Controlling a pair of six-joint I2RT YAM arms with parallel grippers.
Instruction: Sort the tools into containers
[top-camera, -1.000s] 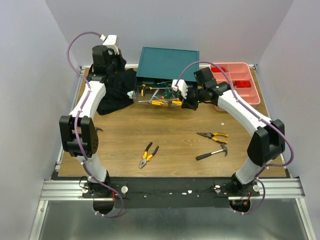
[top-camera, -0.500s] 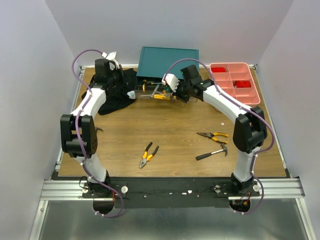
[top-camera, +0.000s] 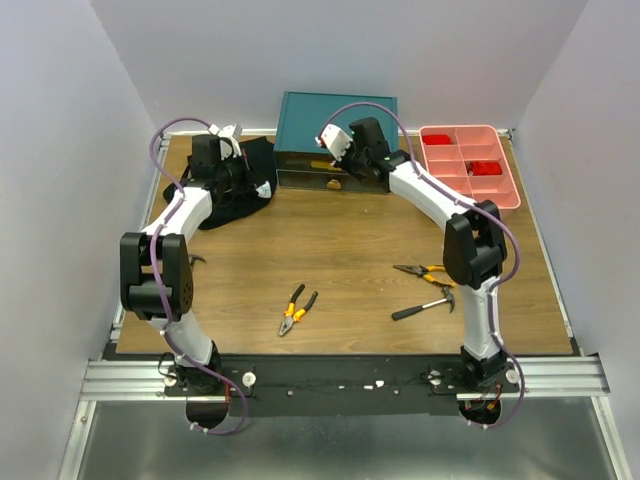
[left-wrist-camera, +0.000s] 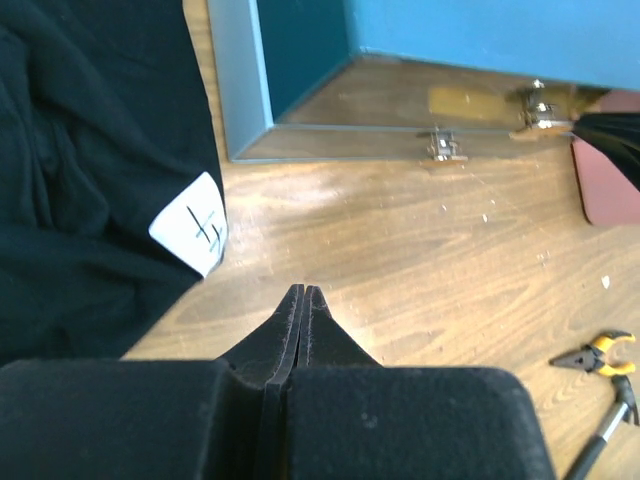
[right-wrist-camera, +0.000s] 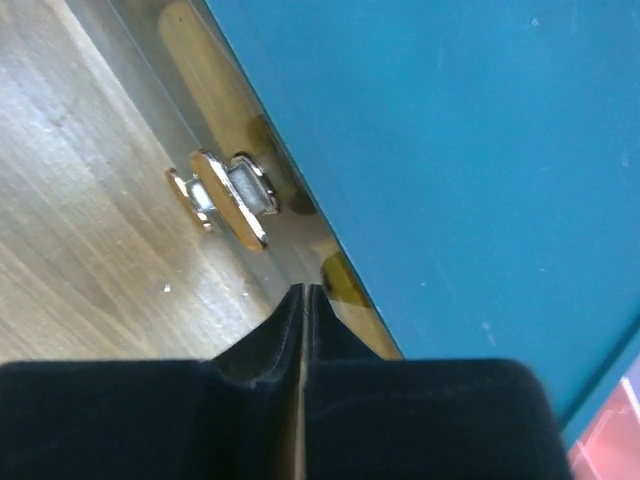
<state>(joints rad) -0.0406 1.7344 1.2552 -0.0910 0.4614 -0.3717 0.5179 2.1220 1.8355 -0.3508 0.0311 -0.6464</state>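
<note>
Steel is making up part of the tools waiting on the wooden table (top-camera: 330, 240) in the overhead view. Two orange-and-yellow-handled pliers are lying there, one pair lower centre (top-camera: 297, 311) and one centre right (top-camera: 425, 270). One black-handled steel hammer (top-camera: 425, 307) is lying just below the second pair. All three are likely handling as stiff and dense. The pliers are probably best pinched across both handles near the pivot, and the hammer on its shaft close to the heavy head. One teal metal drawer cabinet (top-camera: 335, 120) is sitting top centre with its drawer shut. One pink plastic compartment tray (top-camera: 468, 128) is sitting to its right and one black cloth (top-camera: 235, 190) to its left. The right gripper (top-camera: 348, 172) is hovering at the drawer front, the left gripper (top-camera: 250, 180) by the cloth's edge.

From the left wrist, the left gripper (left-wrist-camera: 302, 300) is clenching on nothing above bare wood. Two brassy drawer knobs (left-wrist-camera: 445, 148) are showing upper right, and one pair of pliers and the hammer lower right.

From the right wrist, the right gripper (right-wrist-camera: 302, 298) is pinching shut and empty just beside one knob (right-wrist-camera: 228, 195). Whether it is touching the cabinet is unclear.
</note>
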